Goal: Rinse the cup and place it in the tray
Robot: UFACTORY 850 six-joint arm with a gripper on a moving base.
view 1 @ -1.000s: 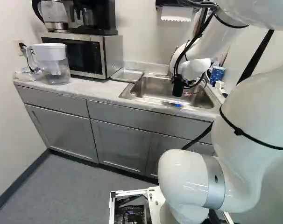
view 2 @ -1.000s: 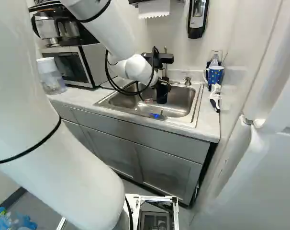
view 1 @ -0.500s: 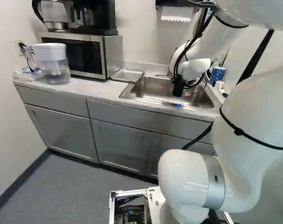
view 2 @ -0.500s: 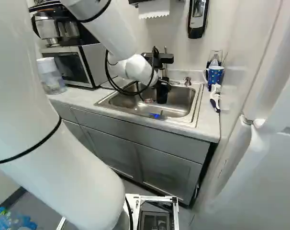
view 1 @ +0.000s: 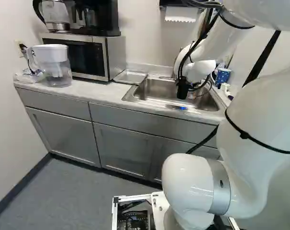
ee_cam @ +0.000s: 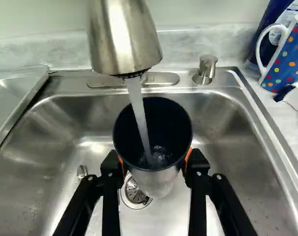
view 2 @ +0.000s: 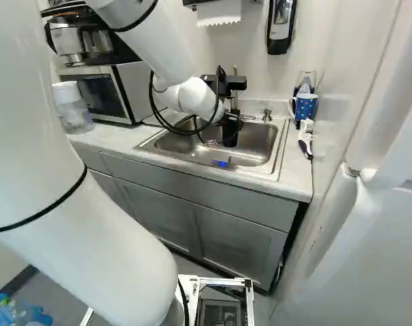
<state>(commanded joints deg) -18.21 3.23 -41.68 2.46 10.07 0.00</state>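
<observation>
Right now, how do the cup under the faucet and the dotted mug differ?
The cup is held under running water; the mug stands on the counter. The cup shows no handle; the mug has one. The cup looks plain, the mug dotted. Both are roughly upright.

We see pale walls [view 1: 6, 110], grey cabinets [view 1: 63, 136] under a light countertop [view 1: 99, 91], and a dark baseboard [view 1: 20, 184] where one wall meets grey floor [view 1: 78, 196].

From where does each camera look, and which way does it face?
Left base view: behind and left of my arm, facing ahead, down at the sink; arm at right.
Right base view: behind and right, facing likewise; arm at left.
Wrist view: on the wrist, facing the gripped cup; gripper fingers show.
All share the sink.
</observation>
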